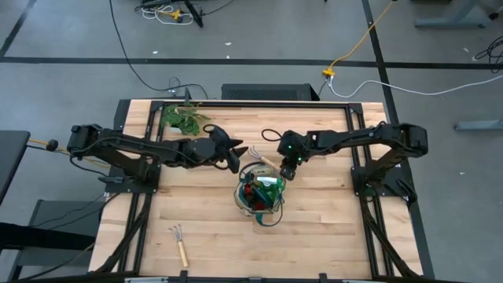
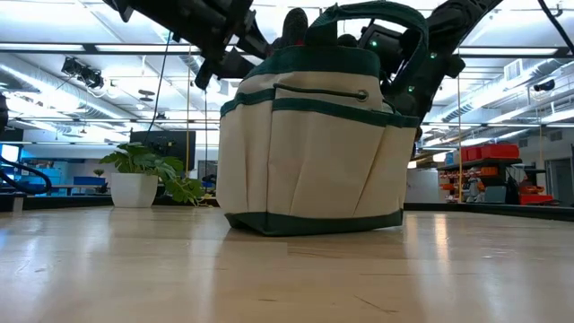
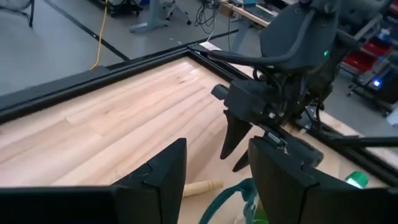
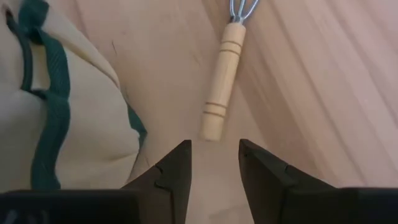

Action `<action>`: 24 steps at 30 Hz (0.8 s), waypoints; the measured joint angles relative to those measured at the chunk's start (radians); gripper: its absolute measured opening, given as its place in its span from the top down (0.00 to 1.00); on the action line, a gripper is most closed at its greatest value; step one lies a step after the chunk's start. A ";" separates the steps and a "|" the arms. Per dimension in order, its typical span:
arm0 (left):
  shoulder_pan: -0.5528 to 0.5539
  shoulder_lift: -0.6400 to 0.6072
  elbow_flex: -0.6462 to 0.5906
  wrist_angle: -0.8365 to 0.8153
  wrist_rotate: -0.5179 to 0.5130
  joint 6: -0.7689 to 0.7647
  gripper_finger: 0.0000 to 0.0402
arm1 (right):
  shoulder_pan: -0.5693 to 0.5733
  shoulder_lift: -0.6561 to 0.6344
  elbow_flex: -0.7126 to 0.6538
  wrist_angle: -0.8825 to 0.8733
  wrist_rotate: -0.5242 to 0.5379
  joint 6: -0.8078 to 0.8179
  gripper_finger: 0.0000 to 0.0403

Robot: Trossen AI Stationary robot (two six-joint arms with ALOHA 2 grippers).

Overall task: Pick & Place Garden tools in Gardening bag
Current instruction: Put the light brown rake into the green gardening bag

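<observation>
The right gripper (image 4: 214, 163) is seen hanging low over the table with its two dark fingers parted a bit, nothing caught between them. Just ahead of its tips a wooden-handled rake with thin metal prongs (image 4: 222, 81) is laid flat on the boards, handle end nearest the fingers, not touched. Right beside that gripper, to one side, the soft cream-white fabric gardening bag with dark green trim (image 4: 59, 118) is parked; from above its round mouth (image 1: 262, 191) is stuffed with red and green items that can't really be told apart.

The left gripper (image 1: 236, 156) is held on the far side of the same rake, fingers spread apart and empty, pointed toward the right one, with the bag near its tips.

A second wooden-handled metal rake (image 1: 180, 241) is left well away from both grippers, near the table's front edge. A leafy green plant (image 1: 182, 118) is sat behind the left arm.
</observation>
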 joint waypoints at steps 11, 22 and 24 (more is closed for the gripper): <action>0.001 0.000 0.000 0.032 0.026 -0.031 0.55 | 0.006 0.081 0.000 0.077 -0.009 0.024 0.67; 0.001 0.000 0.000 0.053 0.027 -0.031 0.55 | 0.006 0.084 0.000 0.124 -0.006 0.050 0.67; 0.001 0.000 0.000 0.053 0.027 -0.031 0.55 | 0.006 0.084 0.000 0.120 -0.006 0.050 0.67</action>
